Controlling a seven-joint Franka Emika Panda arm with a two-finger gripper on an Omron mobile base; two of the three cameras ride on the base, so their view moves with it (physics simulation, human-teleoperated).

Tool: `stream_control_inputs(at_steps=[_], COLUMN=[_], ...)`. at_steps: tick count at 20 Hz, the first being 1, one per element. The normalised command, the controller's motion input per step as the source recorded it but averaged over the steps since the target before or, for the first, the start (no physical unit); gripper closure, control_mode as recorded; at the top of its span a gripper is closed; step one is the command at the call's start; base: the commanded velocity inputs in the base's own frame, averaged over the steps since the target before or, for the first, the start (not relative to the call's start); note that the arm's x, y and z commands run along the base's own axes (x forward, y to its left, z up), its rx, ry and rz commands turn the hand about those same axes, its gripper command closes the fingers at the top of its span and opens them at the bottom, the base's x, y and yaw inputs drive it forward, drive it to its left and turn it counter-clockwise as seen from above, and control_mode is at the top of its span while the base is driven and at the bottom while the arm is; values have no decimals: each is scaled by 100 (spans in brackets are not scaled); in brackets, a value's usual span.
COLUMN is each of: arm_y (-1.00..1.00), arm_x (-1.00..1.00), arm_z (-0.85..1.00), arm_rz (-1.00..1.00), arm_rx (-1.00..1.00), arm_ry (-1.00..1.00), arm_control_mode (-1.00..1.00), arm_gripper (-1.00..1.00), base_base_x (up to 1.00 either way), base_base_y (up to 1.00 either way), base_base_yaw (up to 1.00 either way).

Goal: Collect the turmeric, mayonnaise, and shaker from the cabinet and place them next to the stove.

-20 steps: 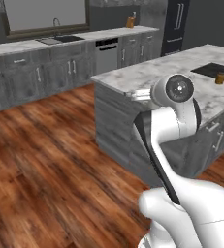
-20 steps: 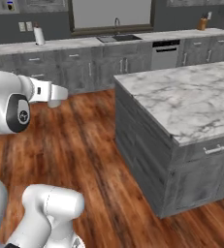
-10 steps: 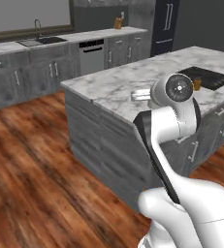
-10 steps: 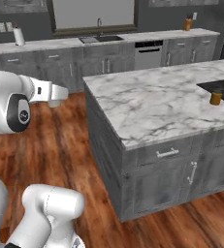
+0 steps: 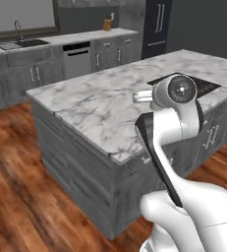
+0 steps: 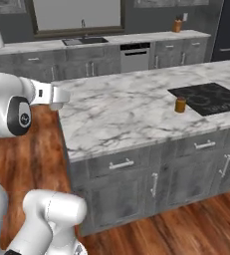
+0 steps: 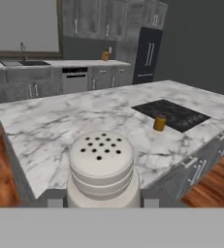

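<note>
While the arm is raised level, the pincer (image 7: pixel 102 203) grips the shaker (image 7: pixel 102 167) upright.

Arm (image 5: pixel 169 147) bent upright — wrist level, jaws clamped on the shaker (image 7: pixel 102 167).

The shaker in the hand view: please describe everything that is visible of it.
The shaker is a pale grey cylinder with a lighter, slightly domed top that has many small dark holes. Ring-like ridges run around its upper part. It looks like plastic or ceramic and stands upright in the hand view, close to the camera, held in the shut gripper. Its lower part is hidden at the bottom of the picture. Behind it lies the marble island counter, which it does not touch.
</note>
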Motion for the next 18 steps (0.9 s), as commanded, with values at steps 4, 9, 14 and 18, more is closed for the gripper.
stream_control_inputs(at_steps=[4, 9, 14, 18], arm_y=[0, 0, 0, 0], arm_x=[0, 0, 0, 0], arm_z=[0, 0, 0, 0], arm_rz=[0, 0, 0, 0], arm_rx=[0, 0, 0, 0], arm_ry=[0, 0, 0, 0], arm_control_mode=[100, 100, 100, 100], arm_gripper=[100, 100, 100, 100], base_base_x=[21, 25, 38, 33], base_base_y=[-100, -100, -100, -100], base_base_yaw=[1, 1, 3, 4])
